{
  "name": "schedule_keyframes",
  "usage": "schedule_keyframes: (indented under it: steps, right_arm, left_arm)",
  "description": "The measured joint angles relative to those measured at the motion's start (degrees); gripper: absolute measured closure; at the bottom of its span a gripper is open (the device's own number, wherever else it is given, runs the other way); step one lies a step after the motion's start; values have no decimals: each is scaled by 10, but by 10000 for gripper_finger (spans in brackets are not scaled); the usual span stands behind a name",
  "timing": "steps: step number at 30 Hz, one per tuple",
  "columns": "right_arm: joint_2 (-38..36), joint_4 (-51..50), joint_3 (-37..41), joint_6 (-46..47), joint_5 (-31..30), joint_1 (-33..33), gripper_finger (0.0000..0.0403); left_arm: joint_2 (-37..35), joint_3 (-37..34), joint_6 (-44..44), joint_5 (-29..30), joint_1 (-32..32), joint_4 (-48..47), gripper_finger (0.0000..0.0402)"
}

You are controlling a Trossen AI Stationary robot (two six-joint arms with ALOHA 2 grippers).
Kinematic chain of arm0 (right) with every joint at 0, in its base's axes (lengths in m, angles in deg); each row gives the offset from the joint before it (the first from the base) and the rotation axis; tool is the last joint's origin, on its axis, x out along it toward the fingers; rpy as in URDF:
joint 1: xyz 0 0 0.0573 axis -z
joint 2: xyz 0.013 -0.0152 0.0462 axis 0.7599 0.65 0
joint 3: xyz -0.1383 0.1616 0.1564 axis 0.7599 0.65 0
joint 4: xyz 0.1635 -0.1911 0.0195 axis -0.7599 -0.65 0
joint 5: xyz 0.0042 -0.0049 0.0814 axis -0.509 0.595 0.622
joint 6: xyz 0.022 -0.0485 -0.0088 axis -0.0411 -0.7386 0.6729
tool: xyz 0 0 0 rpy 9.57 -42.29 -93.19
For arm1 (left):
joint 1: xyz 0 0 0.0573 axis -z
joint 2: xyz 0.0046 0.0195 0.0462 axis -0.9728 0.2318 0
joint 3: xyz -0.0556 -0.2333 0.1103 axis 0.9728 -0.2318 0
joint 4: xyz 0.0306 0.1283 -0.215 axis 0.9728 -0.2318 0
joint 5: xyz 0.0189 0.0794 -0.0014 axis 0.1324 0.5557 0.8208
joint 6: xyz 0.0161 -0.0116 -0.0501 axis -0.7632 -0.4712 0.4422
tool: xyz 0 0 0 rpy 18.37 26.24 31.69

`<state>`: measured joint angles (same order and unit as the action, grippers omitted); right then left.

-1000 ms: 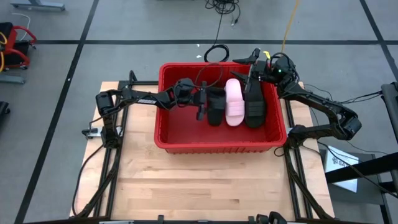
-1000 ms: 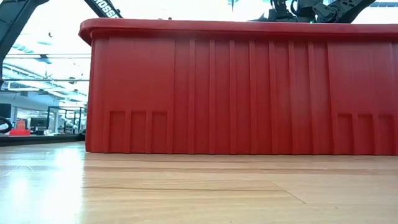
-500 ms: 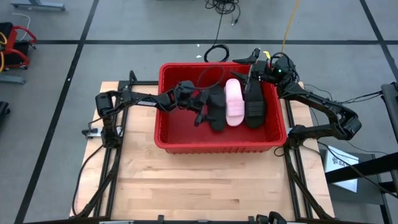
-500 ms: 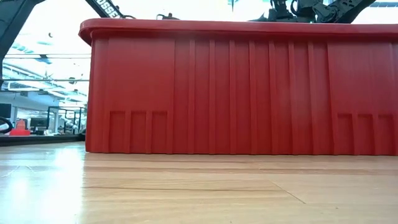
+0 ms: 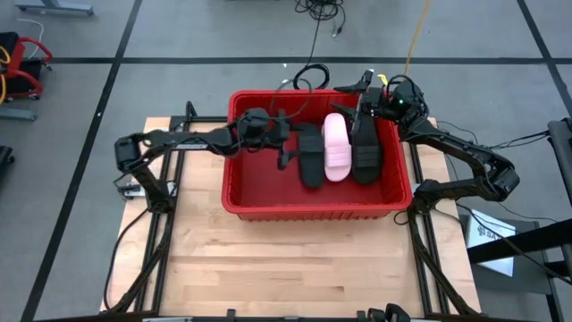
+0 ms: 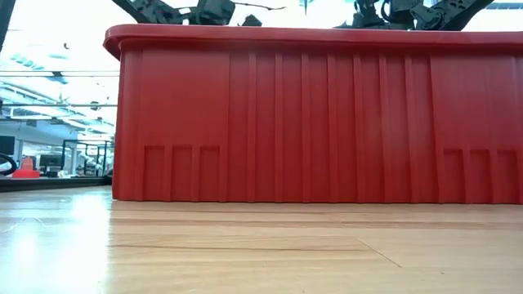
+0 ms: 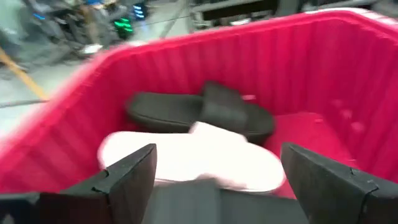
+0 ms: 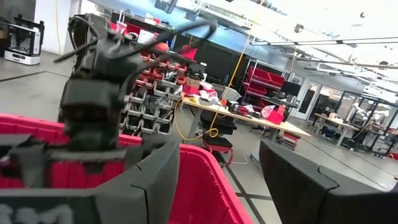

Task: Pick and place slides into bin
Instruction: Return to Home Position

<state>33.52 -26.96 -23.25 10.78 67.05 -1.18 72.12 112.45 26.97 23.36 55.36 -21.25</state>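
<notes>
The red bin (image 5: 241, 192) stands on the wooden table and holds three slides side by side on its floor. They are a black one (image 5: 310, 163), a pink one (image 5: 336, 148) and another black one (image 5: 366, 150). My left gripper (image 5: 284, 141) hovers open above the bin, just left of the nearest black slide and clear of it. Its wrist view looks over the pink slide (image 7: 193, 158) and a black slide (image 7: 199, 112). My right gripper (image 5: 356, 97) stands open above the bin's far right corner, with the bin's rim (image 8: 205, 174), my left gripper and the workshop seen past its fingers.
The bin's tall ribbed wall (image 6: 319, 114) fills the low view, with bare table in front of it. Its left half (image 5: 255, 179) has free floor. Cables (image 5: 308, 76) lie on the ground beyond the far edge. A workshop with shelves shows behind.
The black slide beside my left gripper has tipped over and settled flat on the bin's floor next to the pink slide. My left gripper has risen and drawn back toward the table's left edge, away from that slide. My right arm has kept still.
</notes>
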Motion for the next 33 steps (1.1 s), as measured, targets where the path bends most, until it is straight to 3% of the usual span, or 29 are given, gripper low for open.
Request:
schedule_keyframes:
  steps: [9, 19, 33]
  right_arm:
    - [0, 4, 0, 15, 0, 0, 188]
    - [-9, 14, 0, 32, 0, -8, 191]
    - [-93, -33, 0, 50, -2, -77, 195]
  left_arm:
    - [-89, 0, -17, 66, -34, -57, 62]
    - [-169, 0, -31, 65, -50, -113, 62]
    - [-311, 0, 12, 74, -48, -207, 62]
